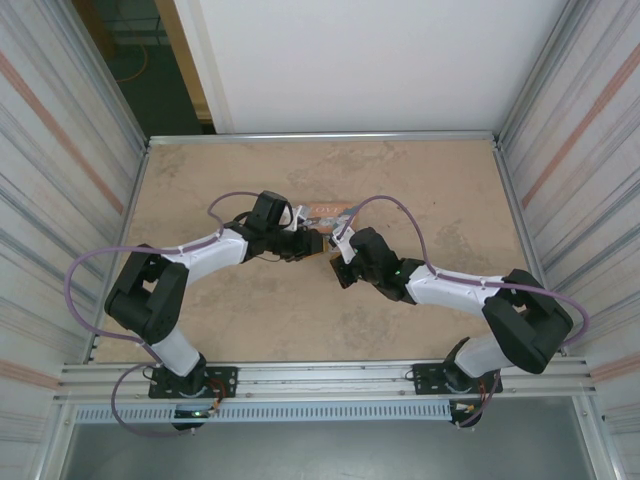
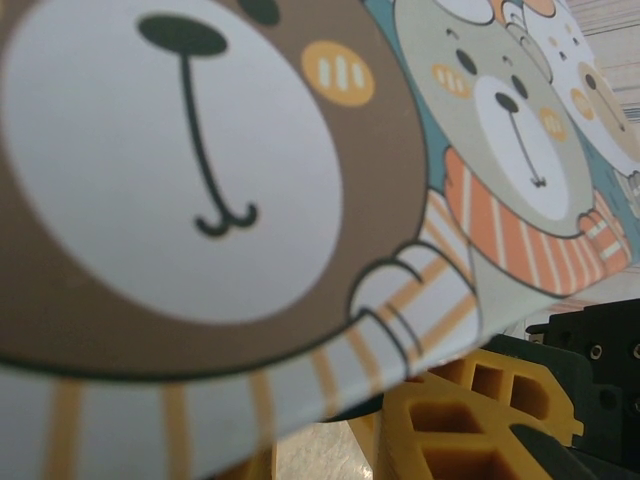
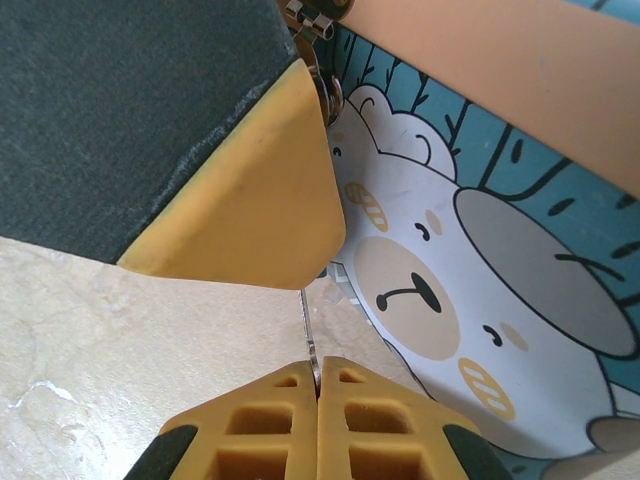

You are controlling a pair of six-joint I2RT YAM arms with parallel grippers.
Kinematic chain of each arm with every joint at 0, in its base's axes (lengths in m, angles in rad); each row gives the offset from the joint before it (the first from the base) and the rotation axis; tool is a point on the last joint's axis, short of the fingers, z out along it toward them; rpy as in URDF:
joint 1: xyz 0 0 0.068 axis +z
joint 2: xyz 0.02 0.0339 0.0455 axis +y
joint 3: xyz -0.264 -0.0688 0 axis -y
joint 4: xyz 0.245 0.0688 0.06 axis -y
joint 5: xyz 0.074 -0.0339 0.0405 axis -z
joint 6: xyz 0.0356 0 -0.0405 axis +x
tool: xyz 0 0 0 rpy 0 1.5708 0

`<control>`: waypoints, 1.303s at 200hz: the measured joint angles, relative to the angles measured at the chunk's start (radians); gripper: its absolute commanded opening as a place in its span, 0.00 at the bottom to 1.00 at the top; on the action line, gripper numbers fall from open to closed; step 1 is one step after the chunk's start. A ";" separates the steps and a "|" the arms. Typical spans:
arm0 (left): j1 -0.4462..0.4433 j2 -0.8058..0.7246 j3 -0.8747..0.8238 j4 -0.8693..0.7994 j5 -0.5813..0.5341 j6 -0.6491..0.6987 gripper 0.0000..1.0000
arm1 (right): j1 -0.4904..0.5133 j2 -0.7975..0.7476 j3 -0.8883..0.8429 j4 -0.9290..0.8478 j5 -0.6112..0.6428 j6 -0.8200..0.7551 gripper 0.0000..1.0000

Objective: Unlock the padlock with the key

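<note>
Both arms meet at mid-table in front of an orange tin [image 1: 325,212] printed with cartoon bears [image 2: 200,150]. My right gripper [image 3: 318,372] is shut on the key [image 3: 306,325], a thin silvery blade that points up and vanishes behind the left gripper's yellow finger [image 3: 250,190]. My left gripper [image 2: 330,435] sits under the tin's edge, jaws close together. A dark sliver between them looks like the padlock [image 2: 356,412], mostly hidden by the tin. From above, the left gripper [image 1: 308,243] and the right gripper [image 1: 333,252] almost touch.
A small metal hasp [image 3: 305,18] shows at the tin's upper edge [image 3: 480,300]. The black body of the right gripper [image 2: 600,350] lies close beside the left fingers. Metal rails [image 1: 320,137] and corrugated walls border the tan table [image 1: 440,190].
</note>
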 measured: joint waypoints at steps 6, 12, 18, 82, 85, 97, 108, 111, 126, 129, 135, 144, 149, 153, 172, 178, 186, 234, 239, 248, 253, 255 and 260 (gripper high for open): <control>0.000 0.000 0.000 0.000 0.000 0.000 0.00 | 0.000 0.003 0.001 0.000 0.000 0.000 0.00; 0.000 0.000 0.000 0.000 0.000 0.000 0.00 | 0.000 0.006 0.002 0.001 0.000 0.000 0.00; 0.000 0.000 0.000 0.000 0.000 0.000 0.00 | 0.000 0.009 0.002 0.004 0.000 0.000 0.00; 0.000 0.000 0.000 0.000 0.000 0.000 0.00 | -0.002 0.019 0.010 0.016 -0.003 0.000 0.00; 0.000 0.000 0.000 0.000 0.000 0.000 0.00 | -0.002 0.019 0.010 0.016 -0.003 0.000 0.00; 0.000 0.000 0.000 0.001 0.000 0.000 0.00 | -0.004 0.019 0.010 0.017 -0.004 0.000 0.00; 0.000 0.000 0.000 0.001 0.000 0.000 0.00 | -0.006 0.019 0.010 0.017 -0.006 0.000 0.00; 0.000 0.000 0.000 0.001 0.000 0.000 0.00 | -0.006 0.019 0.010 0.016 -0.006 0.000 0.00; 0.000 0.000 0.000 0.001 0.000 0.000 0.00 | -0.006 0.019 0.010 0.016 -0.006 0.000 0.00; 0.000 0.000 0.000 0.001 0.000 0.000 0.00 | -0.006 0.019 0.010 0.016 -0.006 0.000 0.00; 0.000 0.000 0.000 0.000 0.000 0.000 0.00 | -0.006 0.018 0.010 0.015 -0.006 0.000 0.00; 0.000 0.000 0.000 0.001 0.000 0.000 0.00 | -0.006 0.018 0.010 0.015 -0.006 0.000 0.00; 0.000 0.000 0.000 0.001 0.000 0.000 0.00 | -0.006 0.018 0.010 0.015 -0.006 0.000 0.00; 0.000 0.000 0.000 0.000 0.000 0.000 0.00 | -0.006 0.018 0.010 0.015 -0.006 0.000 0.00; 0.000 0.000 0.000 0.000 0.000 0.000 0.00 | -0.006 0.014 0.010 0.014 -0.006 0.000 0.00; 0.000 0.000 0.000 0.001 -0.001 0.000 0.00 | -0.006 0.012 0.010 0.014 -0.006 0.000 0.00; 0.000 0.000 0.000 0.000 0.001 0.000 0.00 | -0.006 0.008 0.010 0.019 -0.006 0.000 0.00; 0.000 -0.002 0.000 0.002 0.005 0.000 0.00 | -0.006 0.003 0.009 0.024 -0.007 0.000 0.00; 0.000 -0.002 0.000 0.002 0.005 -0.001 0.00 | -0.006 0.003 0.009 0.024 -0.007 0.000 0.00; 0.000 -0.002 0.000 0.002 0.005 -0.001 0.00 | -0.006 0.003 0.008 0.027 -0.007 0.001 0.00; 0.000 -0.002 0.000 0.003 0.005 -0.001 0.00 | -0.006 0.003 0.008 0.029 -0.006 0.001 0.00; 0.000 -0.002 0.000 0.004 0.005 -0.001 0.00 | -0.006 0.003 0.007 0.030 -0.006 0.001 0.00; 0.000 -0.002 0.000 0.004 0.005 -0.003 0.00 | -0.006 0.003 0.007 0.031 -0.006 0.001 0.00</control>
